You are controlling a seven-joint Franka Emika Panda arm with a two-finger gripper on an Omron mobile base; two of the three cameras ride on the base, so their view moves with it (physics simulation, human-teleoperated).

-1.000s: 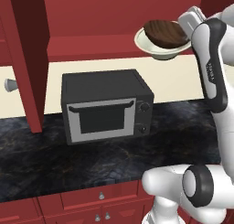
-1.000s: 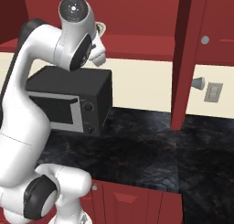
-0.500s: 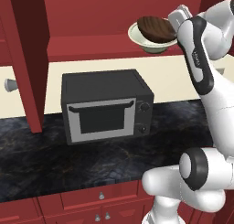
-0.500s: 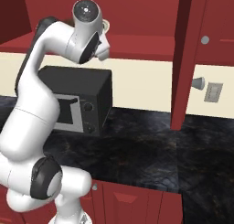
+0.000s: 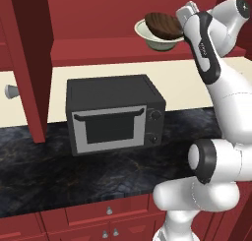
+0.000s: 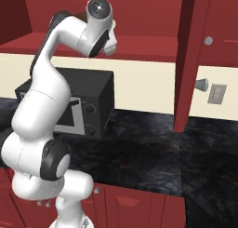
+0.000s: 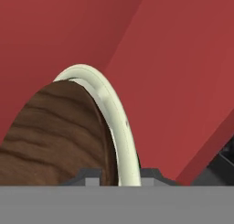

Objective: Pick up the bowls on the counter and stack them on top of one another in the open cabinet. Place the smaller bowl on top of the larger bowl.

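So going left to right across the left base view: the red cabinet door (image 5: 29,63) hung open on the far left, then the black microwave (image 5: 114,114) sat on the counter (image 5: 59,171) right where it had been the whole last second, nothing touched there. What did change was up top. A second earlier the two bowls were out further right and a bit lower, and over that second I'd swung them left and up, so by this point the larger bowl (image 5: 156,38) was in over the red shelf of the open cabinet (image 5: 98,53), with the smaller bowl (image 5: 164,24) already nested in it. My claw (image 5: 186,15) was at the right side of the stack, nearly closed, pinching both rims together by the look of the hand view, where the brown bowl (image 7: 55,131) and the cream rim (image 7: 116,122) ran straight down between my fingertips. Couldn't tell for sure whether the cream bowl's base was resting on the shelf or just above it. My guess was the stacking part was basically done and what was left was settling it down and letting go.
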